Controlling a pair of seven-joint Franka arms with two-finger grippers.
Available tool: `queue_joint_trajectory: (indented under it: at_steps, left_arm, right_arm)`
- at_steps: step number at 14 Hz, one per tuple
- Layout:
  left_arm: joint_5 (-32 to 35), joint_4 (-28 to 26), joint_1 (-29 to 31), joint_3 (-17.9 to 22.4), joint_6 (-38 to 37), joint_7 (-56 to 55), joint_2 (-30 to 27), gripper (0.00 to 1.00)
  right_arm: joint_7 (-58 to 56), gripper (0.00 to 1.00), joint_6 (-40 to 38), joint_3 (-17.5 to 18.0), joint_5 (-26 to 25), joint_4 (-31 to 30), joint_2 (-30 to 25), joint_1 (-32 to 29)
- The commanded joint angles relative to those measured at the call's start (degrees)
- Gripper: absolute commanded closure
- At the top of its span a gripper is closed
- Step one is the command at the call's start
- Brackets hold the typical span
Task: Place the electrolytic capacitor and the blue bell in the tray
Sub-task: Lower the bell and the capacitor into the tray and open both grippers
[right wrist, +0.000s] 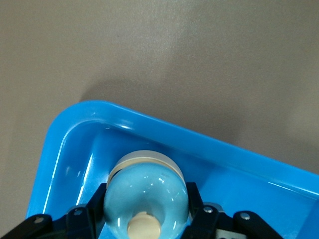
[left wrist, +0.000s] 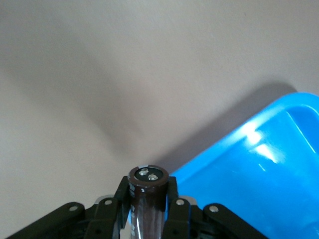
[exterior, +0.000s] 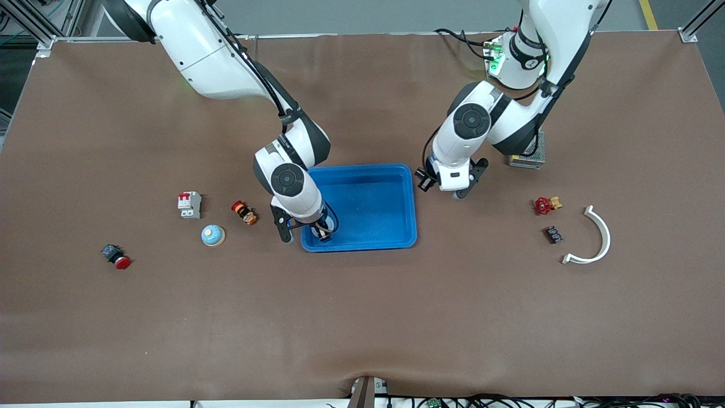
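Gripping blue bell (right wrist: 145,191), R gripper (right wrist: 145,219) in tray (right wrist: 65,144) (no legible labels).

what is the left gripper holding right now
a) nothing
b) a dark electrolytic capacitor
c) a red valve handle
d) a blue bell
b: the left wrist view shows the left gripper shut on the dark electrolytic capacitor beside the tray, while the blue bell sits in the right gripper over the tray.
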Motion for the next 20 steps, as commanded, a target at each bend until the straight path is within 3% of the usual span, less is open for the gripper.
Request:
queue_joint_trajectory:
  at_steps: [1, 6, 8, 10, 15, 17, 18, 19, 20]
  left_arm:
    - [0.83, 4.58, -1.78, 0.4, -1.25, -3.82, 3.28, 1.0]
    - [3.55, 12.13, -5.91, 1.01, -1.25, -10.41, 9.78, 1.0]
    - [6.71, 13.46, -6.26, 1.19, -1.25, -12.25, 12.24, 1.0]
    - [9.44, 15.91, -7.84, 1.28, -1.25, -14.71, 15.49, 1.0]
    - [13.13, 18.12, -8.28, 1.28, -1.25, -15.87, 19.36, 1.0]
    - [13.23, 18.12, -8.29, 1.28, -1.25, -15.69, 19.81, 0.64]
    - [13.32, 18.21, -8.2, 1.28, -1.25, -15.6, 19.72, 0.38]
    - [13.58, 18.21, -8.29, 1.36, -1.34, -15.52, 19.46, 0.0]
    - [14.28, 18.3, -8.29, 1.37, -1.86, -15.52, 19.02, 0.0]
  right_arm:
    - [1.36, 0.0, -0.15, -0.58, -1.39, 1.54, 0.81, 0.86]
    - [0.05, 0.0, -1.46, -0.58, -1.83, 3.55, 0.55, 1.04]
    - [-1.7, 0.0, -6.09, -0.49, -1.66, 6.0, 0.46, 0.78]
    - [-6.79, 0.0, -13.13, -0.4, -1.48, 8.47, 0.37, 0.25]
    - [-26.73, 0.0, -17.1, -1.1, -2.18, 8.22, -0.68, -1.51]
    - [-34.55, 0.0, -19.56, -1.63, -2.54, 8.13, -1.82, -2.82]
    - [-38.07, 0.0, -20.96, -1.72, -2.62, 8.13, -2.35, -3.96]
    - [-41.84, 0.0, -21.85, -1.72, -2.71, 7.87, -3.48, -5.02]
    - [-45.88, 0.0, -22.12, -1.72, -2.97, 6.91, -4.62, -6.16]
